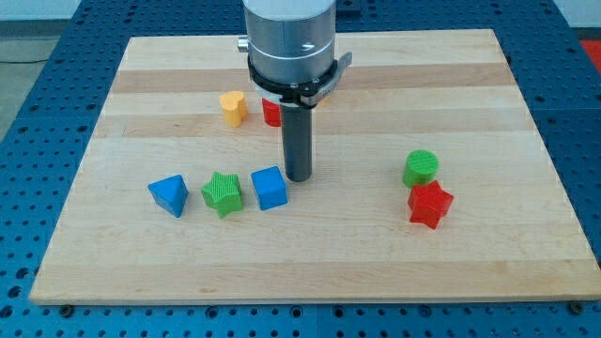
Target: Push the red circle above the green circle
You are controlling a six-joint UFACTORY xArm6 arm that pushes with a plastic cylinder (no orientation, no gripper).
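The red circle (pixel 270 114) lies near the view's top middle, mostly hidden behind the arm's grey body, just right of the yellow block. The green circle (pixel 421 168) sits at the view's right, touching the top of a red star (pixel 430 205). My tip (pixel 298 177) rests on the board below the red circle and just right of the blue cube (pixel 269 188). The tip is well left of the green circle.
A yellow heart-like block (pixel 234 107) lies left of the red circle. A green star (pixel 223 193) and a blue triangle (pixel 169 194) lie in a row left of the blue cube. The wooden board (pixel 526 113) ends at blue perforated table edges.
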